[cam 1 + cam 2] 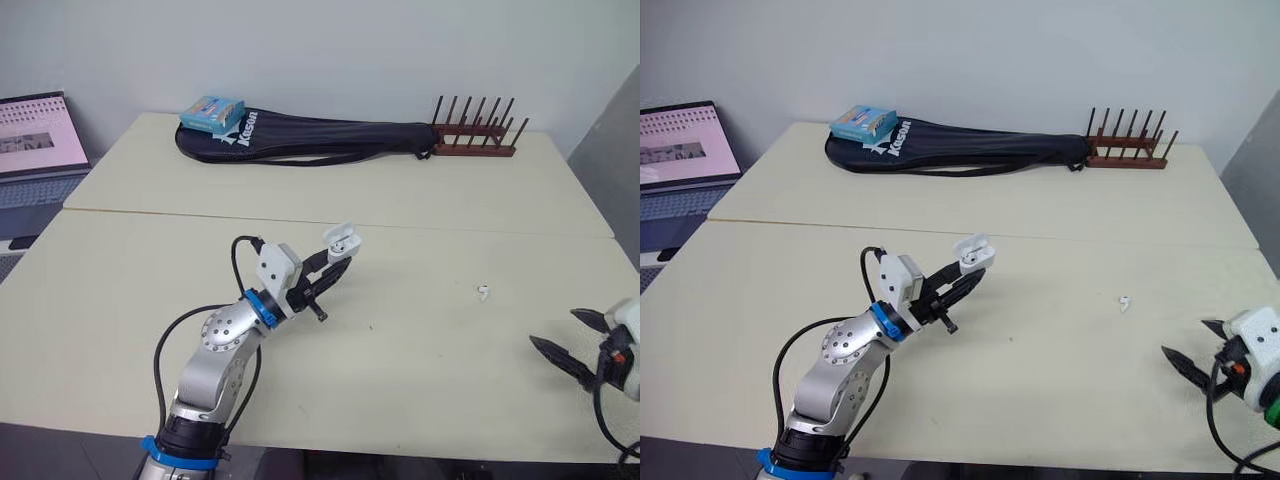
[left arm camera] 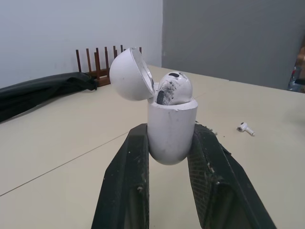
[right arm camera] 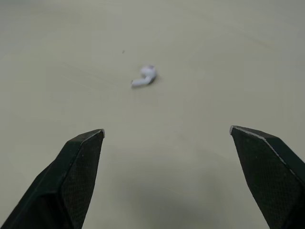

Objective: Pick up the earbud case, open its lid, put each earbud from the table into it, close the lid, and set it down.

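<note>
Close to the near edge of the table [image 1: 440,400], the right claw [image 1: 556,327] is spread wide open with nothing in it. Its arm is cut off by the side of the picture. An earbud [image 1: 483,292] lies on the table ahead of that claw, near it but not touching. It is tiny and fuzzy, but in the right claw's own view its stem points left.

Over to the left, the left claw [image 1: 338,262] is squeezed tight on the case [image 2: 171,129] and holds it up off the table. Its fingers [image 2: 126,181] hide the sides of the case. The lid [image 2: 129,74] is flipped open and leans back. Another earbud [image 2: 174,88] pokes out of the top of the case, with dark smudges on it. I cannot see down past it.

Far back on the table lie a long black bag [image 1: 310,135], a blue box [image 1: 211,112] at its left end, and a wooden rack [image 1: 475,135]. A laptop [image 1: 35,145] beside the table is cut off at the left edge.
</note>
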